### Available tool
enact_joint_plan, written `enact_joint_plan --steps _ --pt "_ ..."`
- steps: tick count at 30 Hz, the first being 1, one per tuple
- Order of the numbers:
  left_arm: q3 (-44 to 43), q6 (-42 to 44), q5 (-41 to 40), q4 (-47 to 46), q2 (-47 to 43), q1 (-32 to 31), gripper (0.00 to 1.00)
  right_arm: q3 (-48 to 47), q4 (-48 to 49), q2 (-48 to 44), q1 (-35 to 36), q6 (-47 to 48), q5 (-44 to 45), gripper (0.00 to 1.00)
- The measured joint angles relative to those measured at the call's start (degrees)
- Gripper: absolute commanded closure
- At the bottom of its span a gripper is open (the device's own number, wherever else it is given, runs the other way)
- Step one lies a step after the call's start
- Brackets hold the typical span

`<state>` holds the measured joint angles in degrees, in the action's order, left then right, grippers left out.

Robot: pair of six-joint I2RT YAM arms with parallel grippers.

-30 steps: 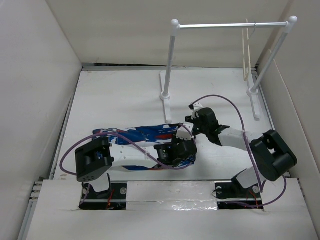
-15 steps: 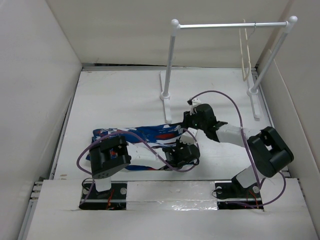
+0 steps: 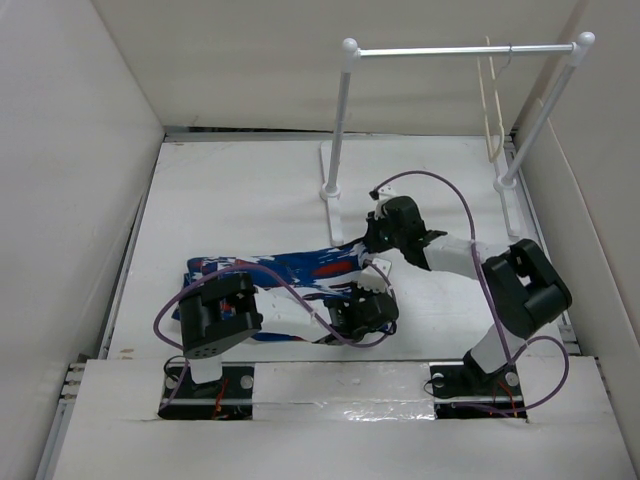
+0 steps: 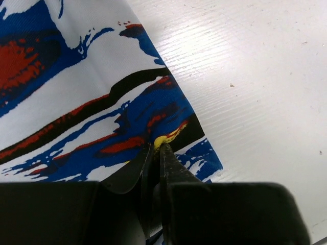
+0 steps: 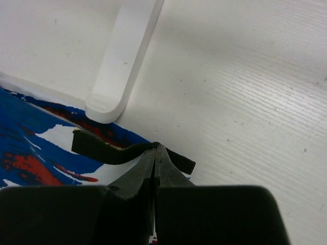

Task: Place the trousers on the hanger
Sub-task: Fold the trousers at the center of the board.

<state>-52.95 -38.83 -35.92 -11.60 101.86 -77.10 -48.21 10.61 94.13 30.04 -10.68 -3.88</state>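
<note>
Here, flat on the white table (image 3: pixel 250 190): the trousers (image 3: pixel 280 272), stretched left to right just beyond the arms' bases, blue, white, red and black print up. Held at the right end by both grippers. Nearer corner: nipped by the left gripper (image 4: pixel 156 148), black fingers pressed tight together on the printed edge, with a small yellow fleck of cloth right at the tips and bare table just to the right. Farther corner: caught by the right gripper (image 5: pixel 155 149), likewise closed to a sliver, with a black band (image 5: pixel 97 147) of the fabric's edge clamped between the tips and raised a little off the surface. Just beside that corner, the rounded end of the white foot (image 5: pixel 125 61) of the stand (image 3: pixel 343 120); touching the cloth or not, impossible to tell. From above: a low fold of the left arm over the garment's near edge, a reach of the right arm in from the right side, purple cables (image 3: pixel 440 185) looping off both. Up on the metal crossbar (image 3: pixel 450 50), near the right post: the hanger (image 3: pixel 489 105), pale and thin, hung by its hook, well apart from the trousers and from both grippers.
</note>
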Motion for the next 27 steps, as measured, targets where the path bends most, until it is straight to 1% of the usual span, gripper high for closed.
enact_joint_plan --steps 6,7,9,10,11,12,14,15,16,18,20,21,22,24,25,26,27 --pt "1.36 -0.83 -0.46 -2.12 0.00 -0.50 1.00 -1.62 -0.46 3.76 -2.38 -0.02 -1.88 1.00" --pt "1.51 -0.92 -0.61 -2.38 0.00 -0.55 1.00 -2.12 -0.74 4.70 -2.73 -0.04 -2.49 0.92" --pt "1.51 -1.07 -0.81 -2.43 0.00 -0.59 0.87 -3.13 -1.16 6.29 -3.34 -0.04 -3.72 0.80" --pt "1.51 -1.18 -0.79 -2.34 -0.04 -0.66 0.79 -3.80 -1.20 6.99 -3.58 -0.11 -3.87 0.68" --pt "1.51 -1.14 -0.76 -2.25 -0.07 -0.79 0.61 -4.55 -1.18 7.56 -3.93 -0.02 -4.00 0.63" --pt "1.51 -1.14 -0.55 -2.01 -0.15 -1.05 0.50 -5.33 -1.20 7.76 -4.26 0.15 -4.00 0.59" --pt "1.51 -1.62 -0.48 -1.11 -0.68 -1.97 0.31 -6.49 -1.11 7.32 -4.90 0.26 -3.85 0.50" --pt "1.51 -1.77 -0.72 -0.50 -1.20 -2.38 0.29 -6.60 -1.05 6.58 -5.20 0.33 -3.72 0.49" --pt "1.49 -1.92 -1.03 0.48 -1.99 -2.67 0.28 -6.56 -1.20 5.35 -5.42 0.37 -3.56 0.44" --pt "1.49 -1.95 -2.05 2.91 -4.37 -3.13 0.28 -5.51 -1.05 1.57 -5.49 0.35 -3.21 0.44" --pt "1.49 -2.21 -3.56 5.20 -7.78 -3.28 0.30 -3.08 -0.72 -4.09 -5.18 0.20 -2.86 0.46" --pt "1.49 -2.62 -4.50 6.10 -9.77 -3.17 0.31 -1.36 -0.39 -7.32 -4.74 -0.15 -2.71 0.51" --pt "1.49 -3.28 -5.25 6.82 -11.91 -2.91 0.33 0.46 -0.02 -10.64 -4.28 -0.50 -2.27 0.66" --pt "1.97 -5.22 -5.92 7.48 -16.06 -1.68 0.37 4.04 1.01 -16.44 -2.82 -1.44 -1.97 0.82" --pt "2.71 -6.47 -5.95 7.39 -18.29 -0.59 0.39 6.23 2.10 -18.93 -1.70 -2.01 -1.86 0.95" --pt "3.96 -7.67 -5.77 6.88 -20.28 0.96 0.44 8.28 2.75 -20.96 -0.37 -2.49 -1.90 1.00" --pt "5.68 -9.31 -5.07 6.47 -22.12 2.80 0.47 10.29 3.41 -22.40 1.01 -3.13 -1.99 1.00"
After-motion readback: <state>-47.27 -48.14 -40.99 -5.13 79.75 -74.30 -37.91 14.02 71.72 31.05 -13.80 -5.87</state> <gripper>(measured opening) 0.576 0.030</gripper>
